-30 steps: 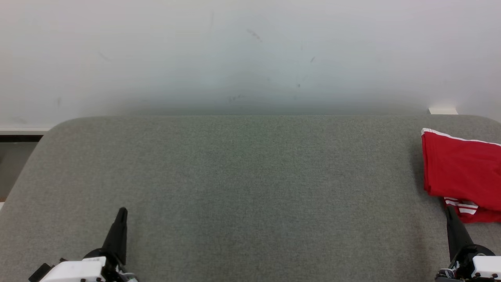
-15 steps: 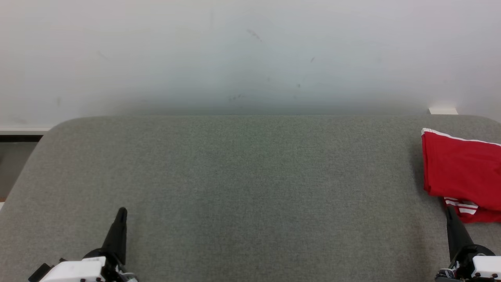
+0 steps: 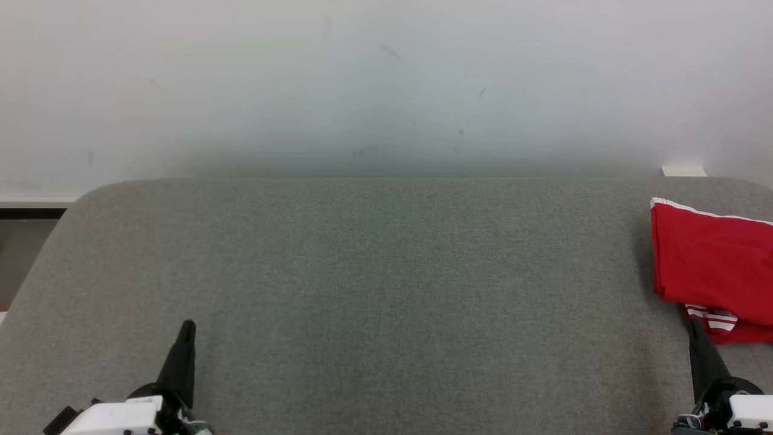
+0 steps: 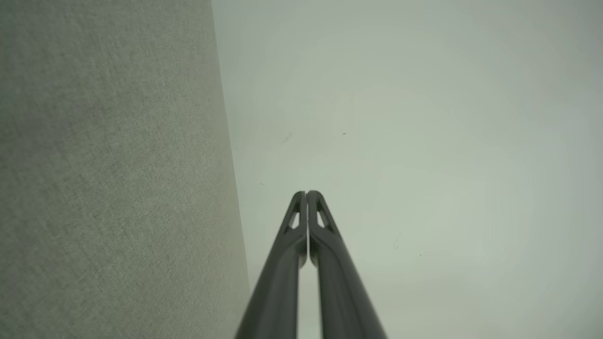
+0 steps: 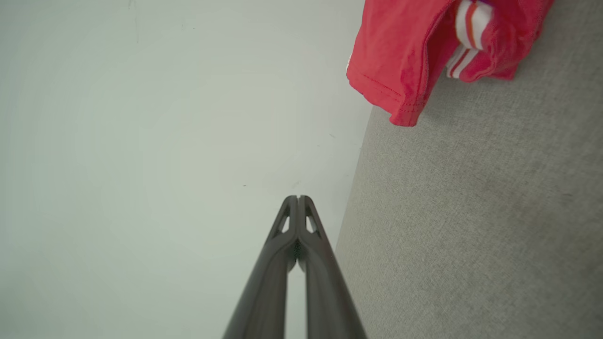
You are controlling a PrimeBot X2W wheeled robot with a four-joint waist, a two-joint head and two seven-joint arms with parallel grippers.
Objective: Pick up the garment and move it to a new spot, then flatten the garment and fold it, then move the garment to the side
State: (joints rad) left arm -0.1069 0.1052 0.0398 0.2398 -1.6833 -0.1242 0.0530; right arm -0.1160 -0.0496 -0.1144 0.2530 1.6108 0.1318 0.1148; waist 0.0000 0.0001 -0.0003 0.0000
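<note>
The garment [image 3: 712, 266] is red with white stripes and lies folded at the right end of the grey table [image 3: 374, 290], partly cut off by the picture's right edge. In the right wrist view the garment [image 5: 405, 52] shows partly against the wall beyond the table's edge. My right gripper [image 3: 694, 323] is shut and empty, its tip just in front of the garment's near edge. Its fingertips [image 5: 298, 200] press together. At the lower left, far from the garment, my left gripper [image 3: 188, 326] is shut on nothing; in its wrist view the left gripper [image 4: 306, 193] has both tips touching.
A pale wall [image 3: 386, 84] rises right behind the table's far edge. The table's corners are rounded, and a strip of floor [image 3: 18, 254] shows past its left end. Grey felt [image 4: 108, 179] covers the whole tabletop.
</note>
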